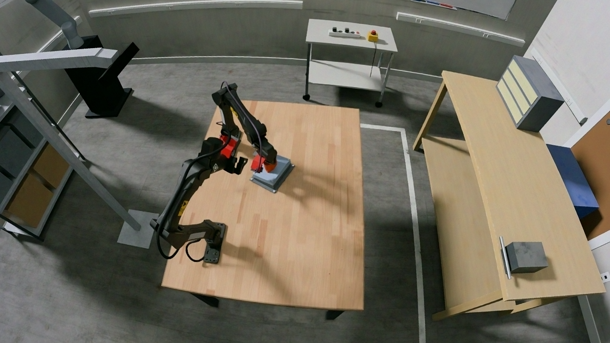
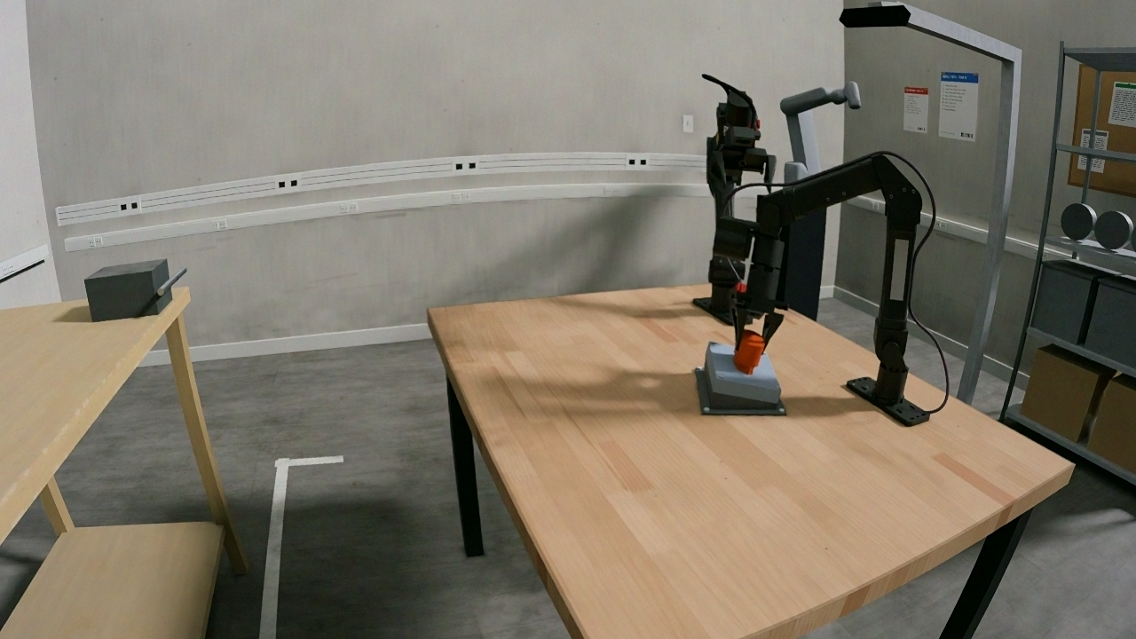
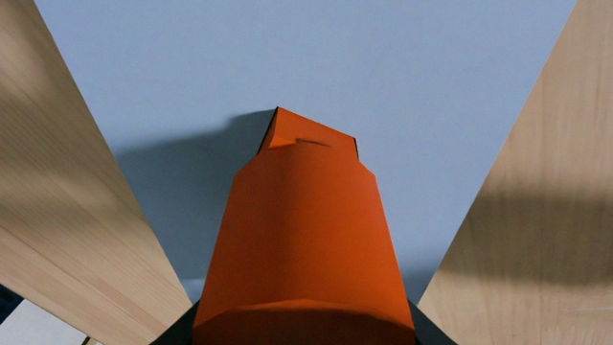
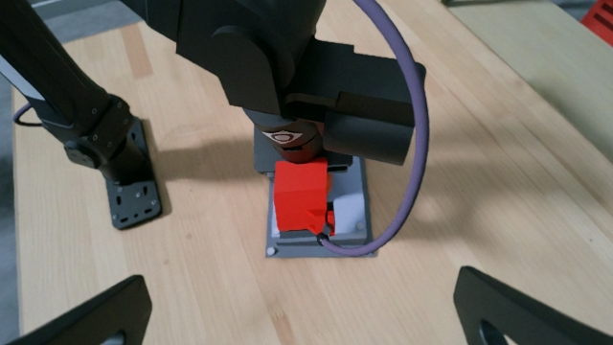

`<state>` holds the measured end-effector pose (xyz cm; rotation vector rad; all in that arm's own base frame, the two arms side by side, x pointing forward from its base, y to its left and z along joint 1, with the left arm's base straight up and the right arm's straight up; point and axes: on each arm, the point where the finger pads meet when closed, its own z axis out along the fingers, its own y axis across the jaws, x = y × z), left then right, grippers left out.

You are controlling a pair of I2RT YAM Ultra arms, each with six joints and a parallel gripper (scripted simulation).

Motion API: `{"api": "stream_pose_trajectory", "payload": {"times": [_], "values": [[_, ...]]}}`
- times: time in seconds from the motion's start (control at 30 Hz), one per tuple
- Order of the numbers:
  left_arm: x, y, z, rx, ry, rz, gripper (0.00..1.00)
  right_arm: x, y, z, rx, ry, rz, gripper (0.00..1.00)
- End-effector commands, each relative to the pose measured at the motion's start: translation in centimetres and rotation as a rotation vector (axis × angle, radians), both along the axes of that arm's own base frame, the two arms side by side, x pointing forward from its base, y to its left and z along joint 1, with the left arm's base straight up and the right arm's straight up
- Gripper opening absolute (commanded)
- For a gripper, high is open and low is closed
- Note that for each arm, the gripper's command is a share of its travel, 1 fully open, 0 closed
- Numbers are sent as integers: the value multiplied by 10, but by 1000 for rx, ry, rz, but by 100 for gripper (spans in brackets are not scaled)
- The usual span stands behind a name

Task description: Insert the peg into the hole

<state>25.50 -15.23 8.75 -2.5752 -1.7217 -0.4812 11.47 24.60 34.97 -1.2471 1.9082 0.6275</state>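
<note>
The orange peg (image 1: 269, 166) (image 2: 748, 354) (image 3: 302, 230) has a wide round body and a narrower angular lower end. That end sits at the hole in the top of the blue-grey plate (image 1: 281, 169) (image 2: 742, 394) (image 3: 311, 57) (image 4: 350, 211) and seems partly inside; the wide body stays above the surface. Thin dark slivers of the hole show on both sides of the lower end in the left wrist view. The exact depth is hidden. My left gripper (image 2: 749, 336) (image 3: 304, 291) is shut on the peg's upper part. My right gripper (image 4: 303, 286) is open and empty, off to the side.
The plate is a raised block on a dark flanged base, on the wooden table (image 1: 315, 238) (image 2: 635, 477) (image 4: 215, 287). Both arms stand along one table side, close to each other. In the right wrist view, the left arm and its purple cable (image 4: 419, 129) hang over the plate.
</note>
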Motion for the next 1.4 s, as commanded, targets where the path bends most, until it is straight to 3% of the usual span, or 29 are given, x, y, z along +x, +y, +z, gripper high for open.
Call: {"api": "stream_pose_trajectory", "payload": {"times": [0.0,0.13,0.23,0.33,0.5,0.77,1.37], "values": [[3,2,-7,6,-6,6,39,-2,-3,15,35,-19,-4,100],[3,-1,0,8,-4,9,39,-2,-3,15,35,-19,-4,100],[3,-2,9,-3,-19,9,70,-2,-3,15,35,-19,-4,100],[-2,-5,38,-37,-65,8,70,-2,-3,15,35,-19,-4,100],[-2,-9,55,-46,-73,8,70,-2,-3,15,35,-19,-4,100],[-8,-9,40,-5,0,5,70,-2,-3,15,35,-19,-4,100],[-8,-8,42,-11,-8,5,70,-2,-3,15,35,-19,-4,100]]}}
